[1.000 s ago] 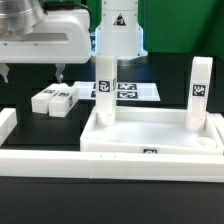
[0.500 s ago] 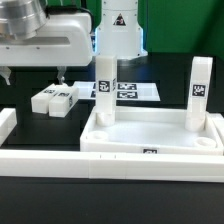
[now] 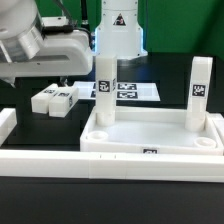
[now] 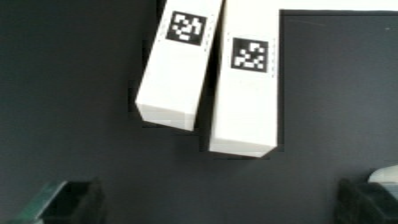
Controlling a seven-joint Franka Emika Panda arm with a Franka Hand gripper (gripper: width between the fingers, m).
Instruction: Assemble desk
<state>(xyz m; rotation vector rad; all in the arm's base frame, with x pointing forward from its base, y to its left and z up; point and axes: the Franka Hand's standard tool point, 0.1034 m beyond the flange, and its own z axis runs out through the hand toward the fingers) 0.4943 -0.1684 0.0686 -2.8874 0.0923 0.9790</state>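
The white desk panel [image 3: 150, 140] lies at the front right, one leg [image 3: 105, 85] upright in its far left socket and another leg [image 3: 199, 90] upright at its right. Two loose tagged legs [image 3: 55, 100] lie side by side on the black table at the exterior view's left. My gripper [image 3: 35, 76] hangs above them, open and empty. The wrist view shows both lying legs, one [image 4: 178, 65] beside the other [image 4: 249, 85]. They are ahead of my gripper [image 4: 217, 200], whose dark fingertips [image 4: 63, 200] stand wide apart.
The marker board [image 3: 128, 91] lies flat behind the panel. A long white border bar [image 3: 60, 160] runs along the front and another [image 3: 6, 125] stands at the exterior view's left. The robot base [image 3: 118, 30] rises at the back.
My hand has tilted and shifted slightly above the two loose legs. The jaws stay wide open; no part has moved.
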